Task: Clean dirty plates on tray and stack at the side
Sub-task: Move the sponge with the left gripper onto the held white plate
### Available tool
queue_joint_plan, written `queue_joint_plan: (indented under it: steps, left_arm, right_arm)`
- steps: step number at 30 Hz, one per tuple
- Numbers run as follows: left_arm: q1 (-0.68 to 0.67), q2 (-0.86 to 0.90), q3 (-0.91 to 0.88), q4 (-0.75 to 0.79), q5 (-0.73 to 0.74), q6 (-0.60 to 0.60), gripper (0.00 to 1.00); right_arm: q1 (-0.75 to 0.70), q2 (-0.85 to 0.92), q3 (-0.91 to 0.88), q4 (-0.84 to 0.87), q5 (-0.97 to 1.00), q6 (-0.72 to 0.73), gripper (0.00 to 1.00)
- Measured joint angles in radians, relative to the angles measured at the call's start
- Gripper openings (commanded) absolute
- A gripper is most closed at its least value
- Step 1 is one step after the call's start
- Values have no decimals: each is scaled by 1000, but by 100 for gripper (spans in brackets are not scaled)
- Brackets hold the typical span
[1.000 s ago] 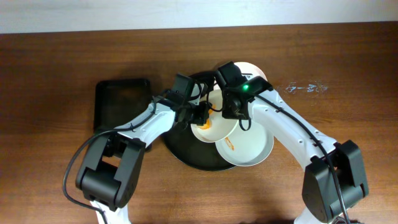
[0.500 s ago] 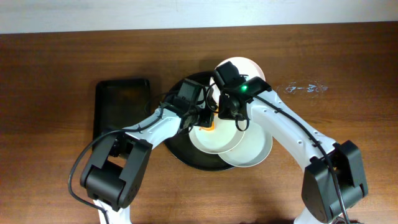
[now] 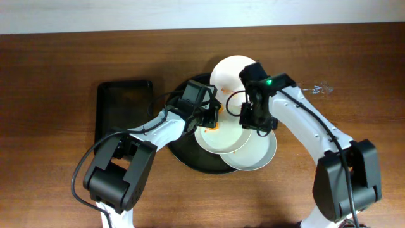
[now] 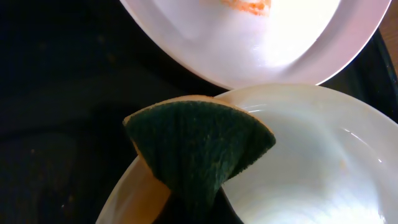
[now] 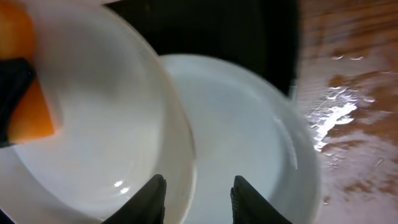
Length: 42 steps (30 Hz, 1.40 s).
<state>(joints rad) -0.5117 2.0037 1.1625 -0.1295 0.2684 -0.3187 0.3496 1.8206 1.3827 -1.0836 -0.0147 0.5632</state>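
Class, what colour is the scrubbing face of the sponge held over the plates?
Dark green. The sponge shows it best in the left wrist view.

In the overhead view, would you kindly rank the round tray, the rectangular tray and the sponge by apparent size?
1. round tray, largest, though partly covered by plates
2. rectangular tray
3. sponge, smallest

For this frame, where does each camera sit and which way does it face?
Overhead: fixed above the table, facing straight down; both arms, round tray and three plates show.
Left wrist: on the left arm, looking down past the sponge in the left pincer onto two plates; fingertips just show at the bottom edge.
Right wrist: looking down at two overlapping plates; right pincer fingers at the bottom edge.
Shared: both wrist views catch the sponge.
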Motion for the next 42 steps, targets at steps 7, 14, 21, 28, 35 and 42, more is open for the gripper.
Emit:
queue_joint_plan:
  steps: [7, 14, 21, 28, 35, 42]
  left_arm:
    - [0, 0, 0, 4, -8, 0, 0]
    - [0, -22, -7, -21, -8, 0, 0]
    - [-13, -134, -29, -251, -7, 2, 0]
    - [-18, -140, -63, -277, -19, 16, 0]
    - [-20, -193, -249, 43, -80, -8, 0]
    - [-31, -199, -262, 56, -119, -20, 0]
  right_arm:
    - [-6, -4, -166, 205, -126, -5, 4]
    - [-9, -6, -161, 199, -107, 5, 4]
    - [-4, -6, -160, 204, -107, 0, 4]
    - [-3, -6, -160, 206, -107, 0, 4]
    - [-3, -6, -158, 206, -107, -2, 4]
    - [-3, -6, -158, 206, -107, -3, 4]
